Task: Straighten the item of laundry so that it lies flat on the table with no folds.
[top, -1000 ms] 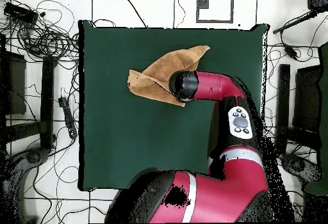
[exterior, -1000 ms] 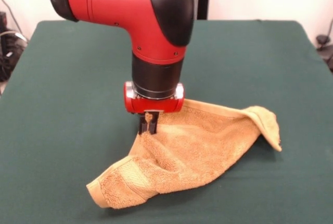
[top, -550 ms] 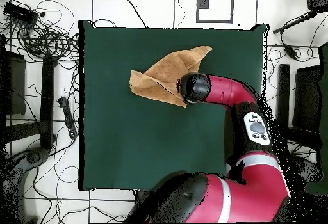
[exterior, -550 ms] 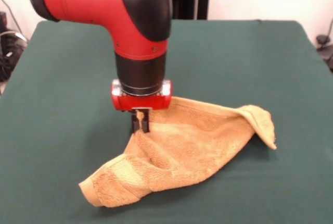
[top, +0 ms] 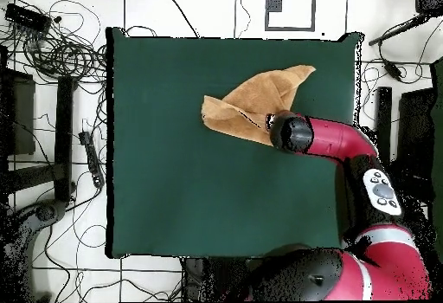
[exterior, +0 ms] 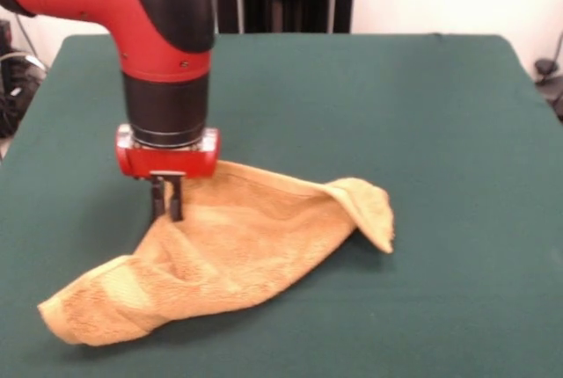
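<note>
From my station I see that the arm [exterior: 167, 53] has travelled sideways over the bench [exterior: 440, 114]: in the front view it went from the middle toward the left side, and in the overhead view toward the right edge. The tool [exterior: 167, 205] stays closed on the towel [exterior: 237, 250] and has dragged it along. In the overhead view the towel [top: 257, 106] now lies further right than 1 second ago. In the front view its low corner came close to the left edge, and the folded far corner moved from the right part toward the middle. The cloth looks hardly more stretched out, and folds remain.
</note>
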